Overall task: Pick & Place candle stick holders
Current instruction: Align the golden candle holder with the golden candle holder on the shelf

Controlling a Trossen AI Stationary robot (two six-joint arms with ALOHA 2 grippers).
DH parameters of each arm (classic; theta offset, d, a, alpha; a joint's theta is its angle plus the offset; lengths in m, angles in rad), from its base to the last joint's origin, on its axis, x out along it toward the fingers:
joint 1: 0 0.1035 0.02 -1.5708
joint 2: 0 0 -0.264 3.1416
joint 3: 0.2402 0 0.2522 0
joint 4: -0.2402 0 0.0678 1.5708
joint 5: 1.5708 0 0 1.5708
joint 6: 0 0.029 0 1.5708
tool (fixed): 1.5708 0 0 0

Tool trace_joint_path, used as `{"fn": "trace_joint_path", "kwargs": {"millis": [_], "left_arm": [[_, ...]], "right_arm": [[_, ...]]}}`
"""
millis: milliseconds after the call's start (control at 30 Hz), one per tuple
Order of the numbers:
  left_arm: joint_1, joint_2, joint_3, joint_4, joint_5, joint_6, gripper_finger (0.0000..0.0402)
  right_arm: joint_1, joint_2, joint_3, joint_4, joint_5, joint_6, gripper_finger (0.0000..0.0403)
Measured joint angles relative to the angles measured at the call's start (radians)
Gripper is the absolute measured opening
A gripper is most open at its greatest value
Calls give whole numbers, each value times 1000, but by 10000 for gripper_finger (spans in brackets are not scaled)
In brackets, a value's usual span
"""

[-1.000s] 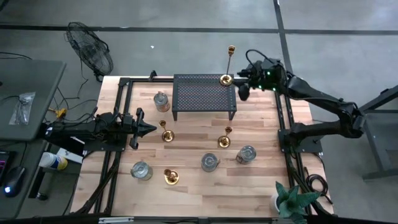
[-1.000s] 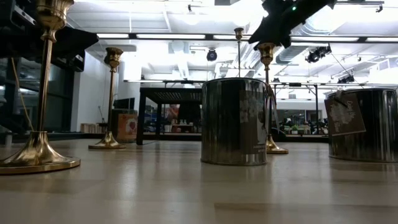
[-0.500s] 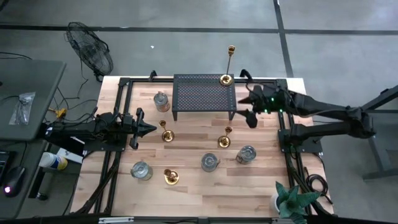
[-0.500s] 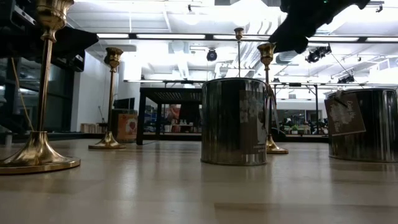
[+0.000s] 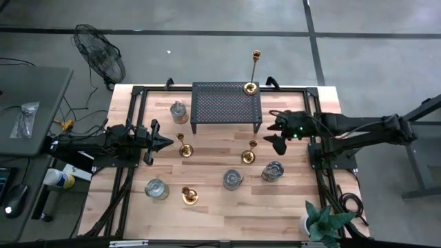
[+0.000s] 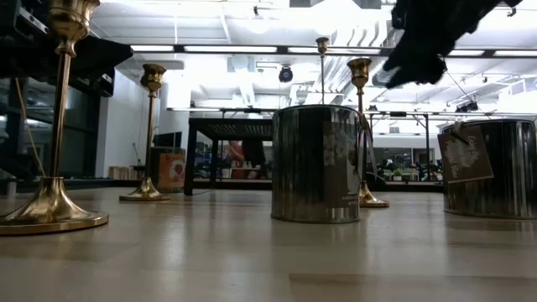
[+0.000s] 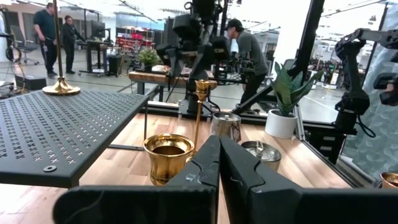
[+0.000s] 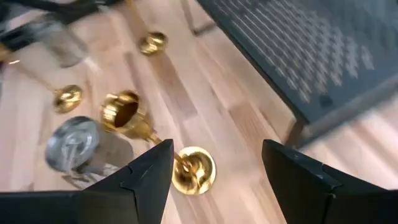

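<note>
A tall slender brass candlestick (image 5: 252, 87) stands by its round base on the far right corner of the black perforated stand (image 5: 226, 107). Three shorter brass holders (image 5: 249, 155) (image 5: 183, 147) (image 5: 189, 196) and several silvery cups (image 5: 273, 171) (image 5: 233, 179) stand on the wooden table. My right gripper (image 5: 275, 131) hovers open, slanting down, just right of the stand; in its wrist view the open gripper (image 8: 217, 149) frames a brass holder (image 8: 155, 140) beneath without touching it. My left gripper (image 5: 165, 143) waits shut at the table's left, level, near a brass holder (image 7: 168, 155).
A green potted plant (image 5: 322, 222) stands at the near right corner. Two more silvery cups (image 5: 179, 110) (image 5: 157, 188) stand on the left half. A black frame (image 5: 134, 93) rims the table. Bare wood lies in front of the stand.
My right gripper has swung from the stand's far right corner, beside the tall candlestick, toward the table's near edge, sinking and rolling as it went, and it has stayed open. The tall candlestick stays upright on the stand.
</note>
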Motion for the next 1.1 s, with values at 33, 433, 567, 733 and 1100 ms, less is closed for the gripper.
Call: {"fn": "trace_joint_path", "kwargs": {"millis": [33, 433, 567, 733, 1100], "left_arm": [[0, 0, 0, 0, 0, 0, 1], [0, 0, 0, 0, 0, 0, 1], [0, 0, 0, 0, 0, 0, 1], [0, 0, 0, 0, 0, 0, 1], [0, 0, 0, 0, 0, 0, 1]], "right_arm": [[13, 0, 0, -27, 17, 43, 239], [178, 86, 0, -56, 44, 146, 284], [197, 146, 0, 9, 45, 69, 297], [200, 223, 0, 134, 68, 40, 298], [199, 337, 0, 266, 98, 40, 298]]}}
